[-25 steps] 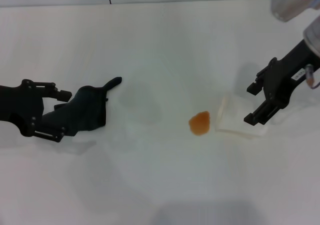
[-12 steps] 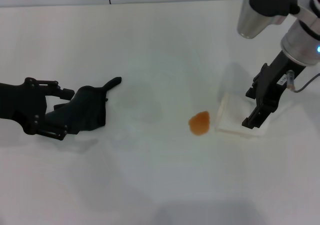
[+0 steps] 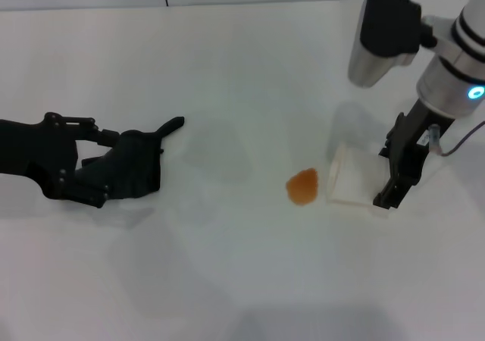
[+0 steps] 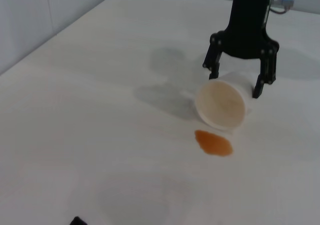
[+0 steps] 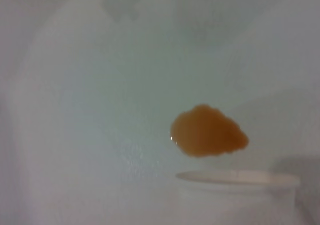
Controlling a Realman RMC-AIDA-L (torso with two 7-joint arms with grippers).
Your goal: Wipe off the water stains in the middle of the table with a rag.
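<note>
The water stain (image 3: 303,186), a small orange-brown blot, lies on the white table (image 3: 242,280) right of centre. It also shows in the left wrist view (image 4: 213,142) and the right wrist view (image 5: 207,131). The dark rag (image 3: 135,170) lies at the left with one pointed corner sticking out toward the far side. My left gripper (image 3: 89,168) is open, its fingers on either side of the rag's left part. My right gripper (image 3: 385,176) is open and points down, straddling the base end of a whitish cup (image 3: 350,182). The cup lies on its side just right of the stain.
The cup's open mouth (image 4: 222,104) faces the stain, a finger's width from it. My right gripper (image 4: 235,82) shows over the cup in the left wrist view. My right arm's grey forearm (image 3: 379,38) hangs over the far right. A wall runs along the table's far edge.
My right arm has swung in and its gripper has turned downward over the cup's base. My left gripper has moved slightly right, further around the rag. Stain, cup and rag have stayed put.
</note>
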